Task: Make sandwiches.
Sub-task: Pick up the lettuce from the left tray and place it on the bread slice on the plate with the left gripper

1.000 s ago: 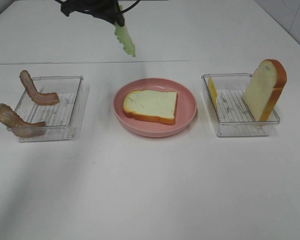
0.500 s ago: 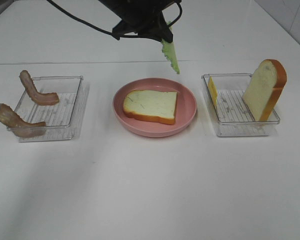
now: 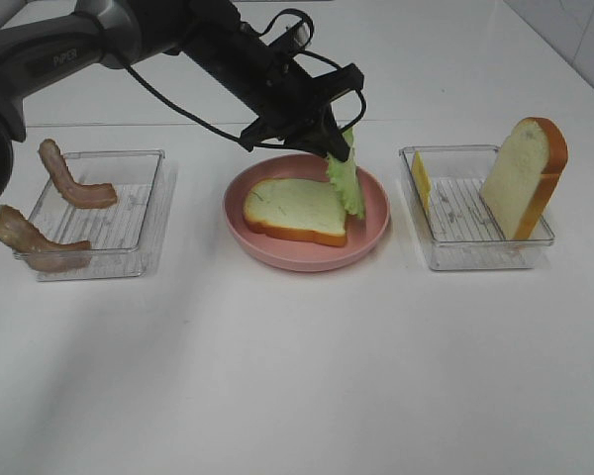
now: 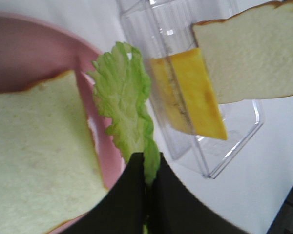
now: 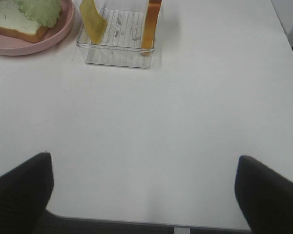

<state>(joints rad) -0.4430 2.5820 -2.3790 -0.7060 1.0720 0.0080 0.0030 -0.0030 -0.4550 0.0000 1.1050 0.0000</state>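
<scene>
One pale bread slice (image 3: 295,206) lies flat on the round pink plate (image 3: 307,259). My left gripper (image 3: 337,148) reaches in from the back left and is shut on a green lettuce leaf (image 3: 347,184). The leaf hangs down over the slice's right edge, and its lower tip reaches the plate. In the left wrist view the lettuce (image 4: 124,107) is pinched between the dark fingertips (image 4: 136,190), beside the bread (image 4: 34,151). My right gripper (image 5: 144,157) is open over bare table near the front edge, holding nothing. It is not in the high view.
The clear tray on the right (image 3: 475,255) holds a yellow cheese slice (image 3: 420,180) and an upright bread slice (image 3: 523,178). The clear tray on the left (image 3: 99,262) carries two bacon strips (image 3: 74,183) draped over its rim.
My left arm has swung right and down from the back of the table, bringing the hanging lettuce onto the right side of the bread on the plate.
</scene>
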